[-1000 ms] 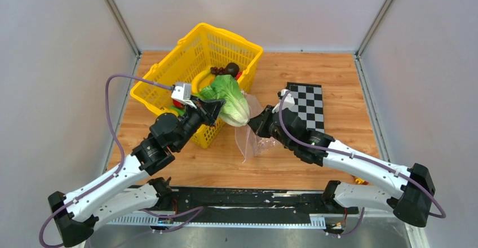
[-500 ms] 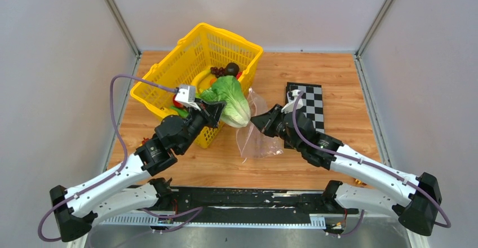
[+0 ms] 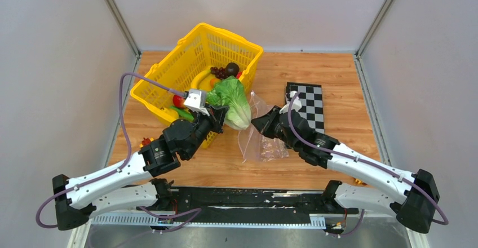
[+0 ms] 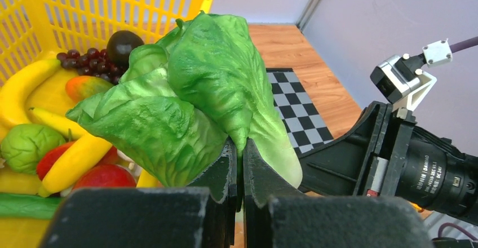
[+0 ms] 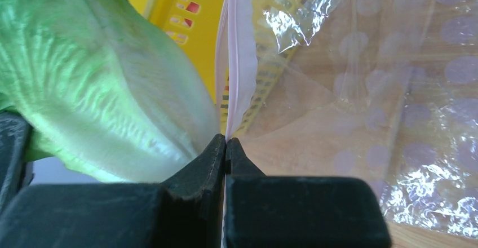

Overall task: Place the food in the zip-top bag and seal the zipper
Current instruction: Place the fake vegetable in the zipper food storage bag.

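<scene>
My left gripper [image 3: 218,114] [image 4: 240,146] is shut on a leaf of the green lettuce [image 3: 232,101] [image 4: 208,84], holding it in the air beside the yellow basket. My right gripper [image 3: 258,122] [image 5: 225,142] is shut on the pink zipper [image 5: 232,62] edge of the clear dotted zip-top bag [image 3: 260,141] [image 5: 394,84], holding the bag's mouth up right next to the lettuce [image 5: 96,90]. The rest of the bag hangs down to the table. More food lies in the basket: bananas [image 4: 22,87], purple grapes [image 4: 84,63], red fruits [image 4: 104,176] and a cucumber [image 4: 22,206].
The yellow mesh basket [image 3: 169,73] stands at the back left, close behind the lettuce. A black-and-white chessboard [image 3: 307,104] lies on the wooden table [image 3: 338,79] behind the right arm. Grey walls enclose the table on three sides.
The left arm has kept the lettuce in about the same place, close to the bag. The right gripper has kept the bag's mouth in about the same place.
</scene>
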